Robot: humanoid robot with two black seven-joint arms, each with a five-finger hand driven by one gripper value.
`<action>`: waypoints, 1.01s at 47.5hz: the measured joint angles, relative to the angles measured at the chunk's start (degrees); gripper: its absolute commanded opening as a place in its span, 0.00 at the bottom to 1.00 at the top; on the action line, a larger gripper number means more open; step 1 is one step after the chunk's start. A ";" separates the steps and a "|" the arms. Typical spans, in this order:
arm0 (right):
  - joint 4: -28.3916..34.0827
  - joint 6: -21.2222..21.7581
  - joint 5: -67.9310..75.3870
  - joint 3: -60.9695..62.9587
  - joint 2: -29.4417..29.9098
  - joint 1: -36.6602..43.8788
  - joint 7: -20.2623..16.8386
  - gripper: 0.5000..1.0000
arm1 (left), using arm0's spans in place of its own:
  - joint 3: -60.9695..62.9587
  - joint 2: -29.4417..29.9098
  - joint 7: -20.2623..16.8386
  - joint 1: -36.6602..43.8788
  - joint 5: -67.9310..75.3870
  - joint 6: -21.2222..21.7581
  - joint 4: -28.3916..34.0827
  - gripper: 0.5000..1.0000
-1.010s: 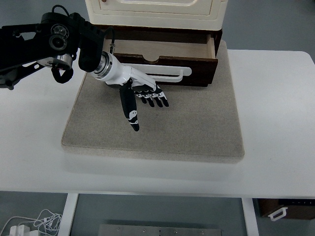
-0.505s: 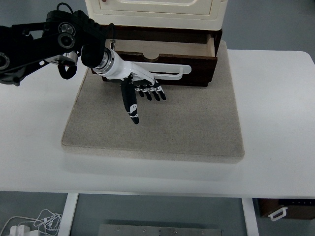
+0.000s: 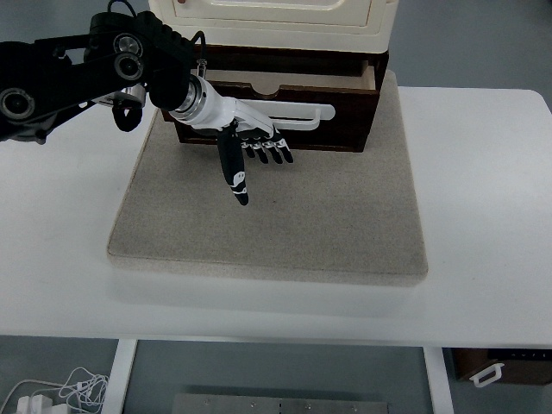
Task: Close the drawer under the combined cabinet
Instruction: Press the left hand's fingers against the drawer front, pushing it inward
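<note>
From the left edge comes the black left arm (image 3: 69,73), reaching across the white surface (image 3: 483,207) toward the cabinet. At its end, the left hand (image 3: 246,142) sits flat against the front of the drawer (image 3: 345,121), its back to the dark wood panel. The fingers (image 3: 272,153) are stretched out and slightly apart, holding nothing, their black tips pointing down and right over the mat, while the thumb (image 3: 235,172) sticks out on its own toward the camera. Right behind the hand runs the white handle (image 3: 302,115) along the drawer front; the hand covers its left part, and whether it touches the bar itself cannot be told. The drawer stands just a little way out from under the combined cabinet (image 3: 276,21), with a thin strip of its pale inside showing along the top edge. The cabinet's cream upper body sits above the dark wooden base at the far side of the grey mat (image 3: 285,233), which lies on the surface and spreads out bare in front of the drawer. Off to the right, only the plain white surface.
</note>
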 measured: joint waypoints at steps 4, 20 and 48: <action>0.00 0.00 0.00 0.02 0.00 0.00 0.00 0.90 | -0.15 -0.08 -0.06 0.01 0.40 0.23 0.62 0.98; 0.00 0.00 0.00 0.01 0.00 0.00 0.00 0.90 | -1.26 -0.08 -0.31 0.60 0.33 2.04 2.34 0.97; 0.00 0.00 0.00 0.02 0.00 0.01 0.00 0.90 | -2.46 0.02 -1.02 0.89 0.45 4.36 7.33 0.96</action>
